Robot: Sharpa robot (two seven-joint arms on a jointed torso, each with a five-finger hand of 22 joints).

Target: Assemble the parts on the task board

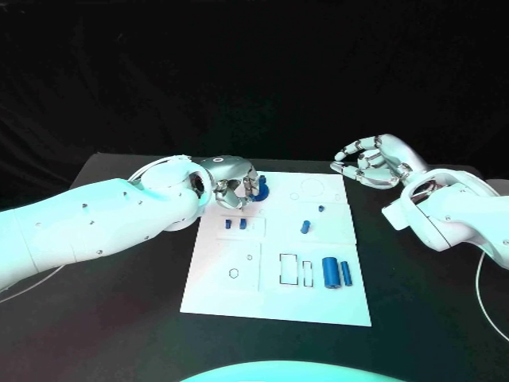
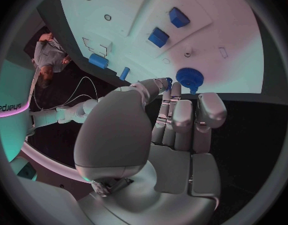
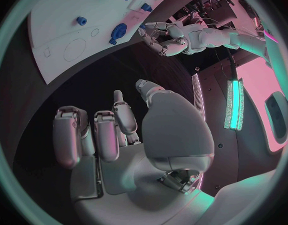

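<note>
- Head view: overall dim. The black table point(image 1: 117, 318) and the dark backdrop absorb most light; the white task board point(image 1: 277, 302) is the brightest surface and reads evenly lit, without hard glare.
- A cyan tint falls on the left arm point(image 1: 83, 227) and the right arm point(image 1: 484, 231).
- Shadows on the board are soft and short.
- Wrist views: strong fisheye distortion; straight board edges bend and detail compresses toward the circle's rim, which fades into a dark frame.
- Right wrist view: a lit cyan strip point(image 3: 234, 105) glows beside pink ambient light.
- Left wrist view: pink-violet wash over the board; soft highlights on the left hand point(image 2: 175, 130).
</note>
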